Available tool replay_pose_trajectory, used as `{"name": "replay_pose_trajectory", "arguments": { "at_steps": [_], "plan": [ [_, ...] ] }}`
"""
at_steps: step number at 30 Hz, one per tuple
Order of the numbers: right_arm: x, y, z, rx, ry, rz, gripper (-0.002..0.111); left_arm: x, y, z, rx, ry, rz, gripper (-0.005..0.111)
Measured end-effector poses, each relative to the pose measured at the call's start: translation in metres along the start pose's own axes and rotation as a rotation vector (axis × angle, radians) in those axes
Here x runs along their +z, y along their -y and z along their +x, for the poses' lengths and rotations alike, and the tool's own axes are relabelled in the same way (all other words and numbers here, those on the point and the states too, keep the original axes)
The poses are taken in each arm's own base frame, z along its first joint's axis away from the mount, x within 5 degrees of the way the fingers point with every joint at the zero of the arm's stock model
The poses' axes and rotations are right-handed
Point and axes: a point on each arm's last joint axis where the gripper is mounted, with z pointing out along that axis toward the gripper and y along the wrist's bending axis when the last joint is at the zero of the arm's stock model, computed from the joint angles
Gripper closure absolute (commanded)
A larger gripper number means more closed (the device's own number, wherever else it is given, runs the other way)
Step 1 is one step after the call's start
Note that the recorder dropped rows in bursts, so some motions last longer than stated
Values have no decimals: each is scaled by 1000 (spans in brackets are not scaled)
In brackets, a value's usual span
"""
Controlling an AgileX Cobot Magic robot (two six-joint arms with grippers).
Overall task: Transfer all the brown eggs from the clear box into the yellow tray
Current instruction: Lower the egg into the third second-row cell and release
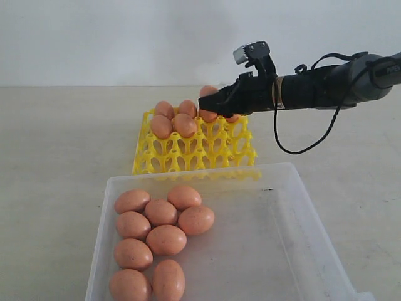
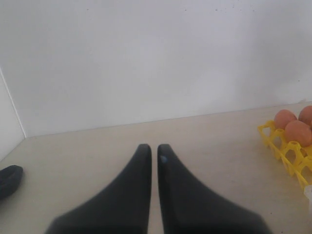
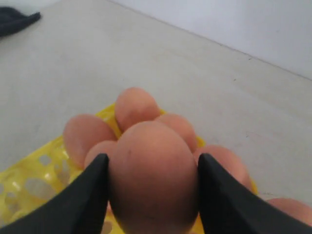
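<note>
Right wrist view: right pincer [image 3: 152,195] clamped on an egg [image 3: 148,161] over the second-farthest row of the yellow tray [image 1: 188,157], neighbors [image 3: 134,105] crowding it. Release off-center and it could knock one or crack. Nine more eggs [image 1: 166,239] sit in the clear box [image 1: 276,172]; left pincer [image 2: 152,146] is closed.

Even, diffuse, bright lighting with soft shadows on the bench [image 1: 56,157]; foreground claw fingers [image 2: 131,195] blurred in the wrist views.
</note>
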Motion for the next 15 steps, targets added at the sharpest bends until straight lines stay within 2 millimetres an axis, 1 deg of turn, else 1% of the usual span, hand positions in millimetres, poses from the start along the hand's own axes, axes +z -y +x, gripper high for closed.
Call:
{"name": "replay_pose_trajectory", "arguments": {
  "at_steps": [5,12,15],
  "plan": [
    [0,-5,7,-63,-68,-45,109,0,0,0,0,0,0,103],
    [1,-7,7,-86,-76,-57,109,0,0,0,0,0,0,103],
    [3,-9,8,-124,-80,-63,105,0,0,0,0,0,0,103]
  ]
}}
